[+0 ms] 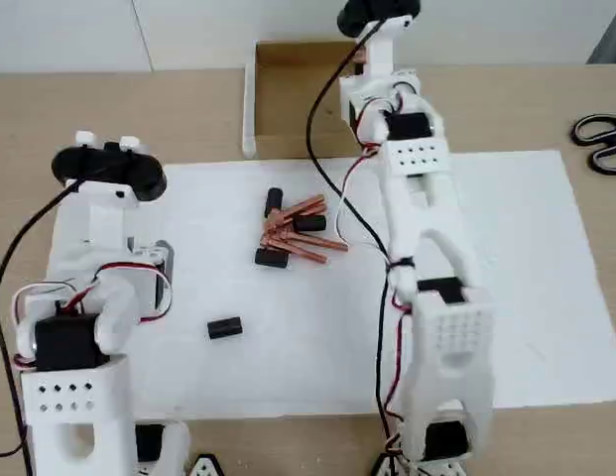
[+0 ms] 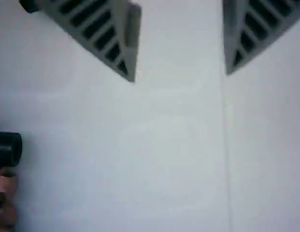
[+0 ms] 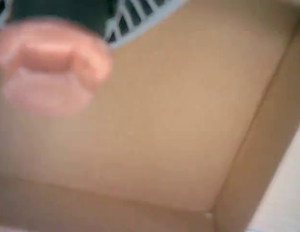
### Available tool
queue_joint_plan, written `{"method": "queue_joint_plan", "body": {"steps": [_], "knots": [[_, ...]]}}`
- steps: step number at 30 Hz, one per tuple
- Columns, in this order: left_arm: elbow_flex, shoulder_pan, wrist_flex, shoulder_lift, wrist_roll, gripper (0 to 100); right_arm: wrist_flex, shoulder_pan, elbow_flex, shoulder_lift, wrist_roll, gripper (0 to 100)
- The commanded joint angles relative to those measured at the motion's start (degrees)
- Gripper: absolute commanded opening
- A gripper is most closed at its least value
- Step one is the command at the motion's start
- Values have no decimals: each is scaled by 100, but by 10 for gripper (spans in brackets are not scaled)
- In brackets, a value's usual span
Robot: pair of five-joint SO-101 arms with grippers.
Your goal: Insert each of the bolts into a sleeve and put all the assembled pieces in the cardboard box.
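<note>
We see the right arm stretched across the paper to the box at the far side of the table. The right gripper hangs over the box's open top, clenched on a bolt. In its wrist view the bolt's copper head sits close to the lens, over the brown box floor and near one corner of the box; a ribbed finger and something dark show behind it. We cannot tell whether that dark part is a sleeve.

The left arm stands over the near left part of the paper. The left gripper points down at bare paper, its jaws released and well apart; at the edge of its wrist view lie a sleeve and, just beside it, a bolt end.

In the middle of the paper lie the bolts, a loose copper heap, crossed and touching one another. Three black sleeves lie at the heap: one on its far side, one in among the bolts, one on its near side. A lone sleeve lies well apart from them, nearer the arms' bases. Off the paper, at the table's right edge, lie scissors.
</note>
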Motion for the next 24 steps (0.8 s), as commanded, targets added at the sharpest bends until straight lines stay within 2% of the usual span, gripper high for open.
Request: {"method": "queue_joint_plan", "body": {"steps": [1,6,12,14,19,24], "knots": [[-22,-35,18,-105,-35,117,-136,31,-1679,875,9,3],[-22,-35,18,-105,-26,117,-127,22,-2593,1859,18,3],[-13,-35,18,-105,-26,117,-127,22,-2875,2299,18,6],[-13,-35,18,-105,-26,117,-127,22,-2875,2352,18,38],[-13,-35,18,-105,-26,117,-127,22,-2866,2360,18,191],[-13,-35,18,-105,-26,117,-127,-22,-2866,2343,18,193]]}}
